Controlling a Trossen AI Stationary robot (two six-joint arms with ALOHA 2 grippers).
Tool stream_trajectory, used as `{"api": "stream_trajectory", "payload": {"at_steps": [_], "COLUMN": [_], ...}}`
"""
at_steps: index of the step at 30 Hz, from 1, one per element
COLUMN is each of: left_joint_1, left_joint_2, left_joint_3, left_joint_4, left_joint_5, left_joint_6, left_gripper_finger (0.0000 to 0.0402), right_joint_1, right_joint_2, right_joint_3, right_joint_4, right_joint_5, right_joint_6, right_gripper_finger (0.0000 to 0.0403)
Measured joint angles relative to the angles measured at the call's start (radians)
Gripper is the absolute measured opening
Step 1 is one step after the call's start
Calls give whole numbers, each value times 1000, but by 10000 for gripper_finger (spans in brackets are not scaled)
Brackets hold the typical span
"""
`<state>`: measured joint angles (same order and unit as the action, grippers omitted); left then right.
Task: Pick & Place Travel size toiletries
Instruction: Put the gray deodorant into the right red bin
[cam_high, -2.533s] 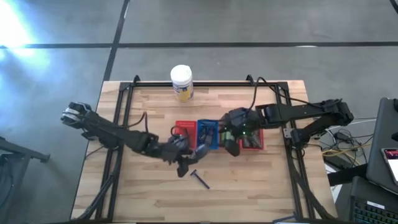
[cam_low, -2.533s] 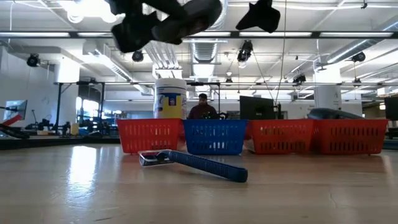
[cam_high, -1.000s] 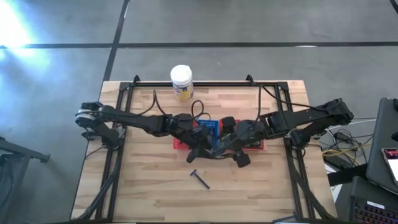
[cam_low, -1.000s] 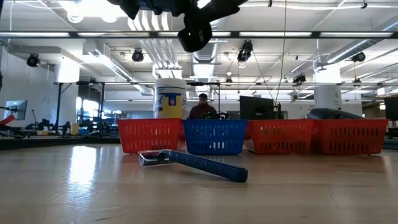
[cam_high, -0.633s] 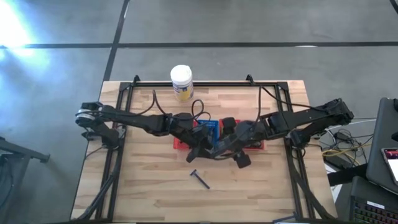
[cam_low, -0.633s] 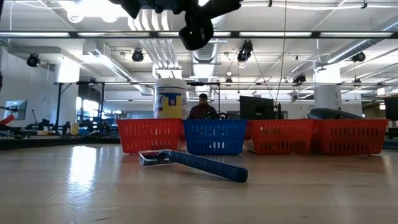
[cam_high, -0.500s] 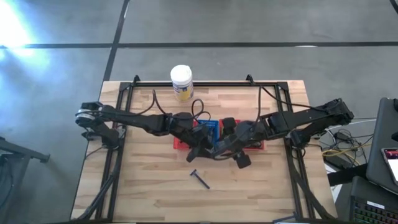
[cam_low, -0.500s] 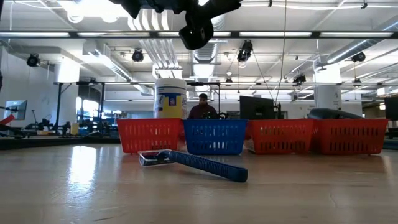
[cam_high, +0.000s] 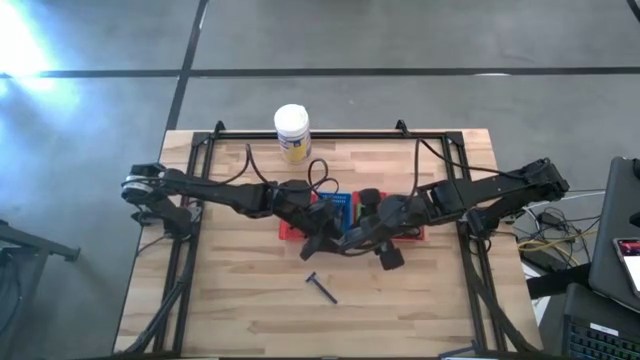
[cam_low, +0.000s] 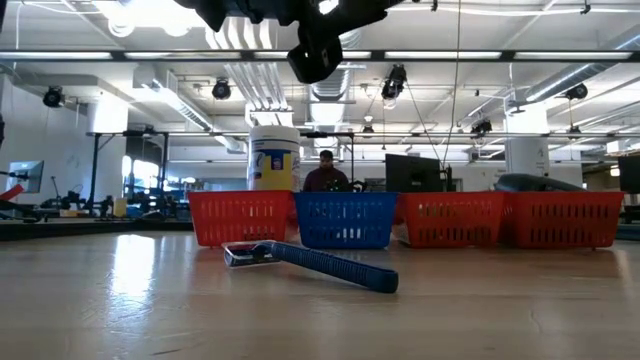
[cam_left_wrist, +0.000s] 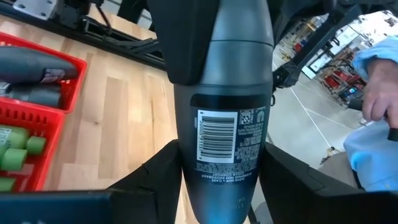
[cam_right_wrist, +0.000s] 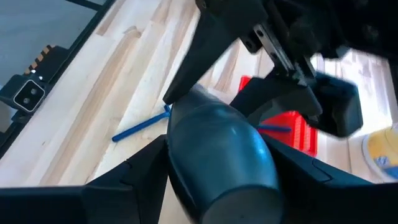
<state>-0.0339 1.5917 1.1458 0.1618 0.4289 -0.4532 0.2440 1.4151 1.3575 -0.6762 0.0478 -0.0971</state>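
A dark grey oval bottle (cam_left_wrist: 222, 124) with a barcode label hangs in the air above the table's middle, between both grippers. My left gripper (cam_high: 325, 240) comes from the left and is shut on one end. My right gripper (cam_high: 352, 240) comes from the right and is shut on the other end (cam_right_wrist: 217, 155). Both meet just on the near side of the baskets. A red basket (cam_left_wrist: 43, 118) holds bright green little bottles (cam_left_wrist: 15, 155) and another holds dark tubes (cam_left_wrist: 31, 62). In the low view the grippers (cam_low: 315, 50) hang at the top edge. My left gripper pinches the grey bottle's labelled end (cam_left_wrist: 186, 168) between its two fingers (cam_left_wrist: 155, 177), one on each narrow side, coming level from the table's left. The bottle is lifted clear. My right gripper pinches the bottle's other end (cam_right_wrist: 186, 143) between its two fingers (cam_right_wrist: 140, 171), coming from the table's right, with the bottle running along them. The bottle is clear of the table, and my left gripper (cam_right_wrist: 280, 87) holds its left end.
A blue razor (cam_high: 321, 287) lies on the wood just on the near side of the grippers. A row of one blue (cam_high: 335, 203) and three red baskets (cam_high: 411, 231) stands under and behind them. A white jar (cam_high: 292, 132) stands at the far edge. A person's hand (cam_left_wrist: 379, 93) shows beyond the table.
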Motion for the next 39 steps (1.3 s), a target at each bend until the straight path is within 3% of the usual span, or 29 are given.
{"api": "stream_trajectory", "payload": {"at_steps": [8, 14, 19, 26, 33, 39], "left_joint_1": [2, 3, 3, 3, 3, 2], "left_joint_2": [-1, -1, -1, -1, -1, -1], "left_joint_3": [0, -1, -1, -3, -3, -4], "left_joint_4": [-17, -87, -166, -176, -181, -185], "left_joint_5": [-123, -145, -143, -154, -159, -161], "left_joint_6": [-37, -46, -46, -47, -65, -67], "left_gripper_finger": [281, 328, 335, 332, 332, 332], "right_joint_1": [-2, -27, -94, -217, -266, -270], "right_joint_2": [0, -2, -11, 12, 24, 23], "right_joint_3": [0, -5, -70, -184, -229, -236], "right_joint_4": [-164, -455, -647, -631, -576, -579], "right_joint_5": [14, 74, 83, 31, 212, 177], "right_joint_6": [154, 270, 341, 326, 348, 361], "right_gripper_finger": [211, 211, 211, 210, 210, 213]}}
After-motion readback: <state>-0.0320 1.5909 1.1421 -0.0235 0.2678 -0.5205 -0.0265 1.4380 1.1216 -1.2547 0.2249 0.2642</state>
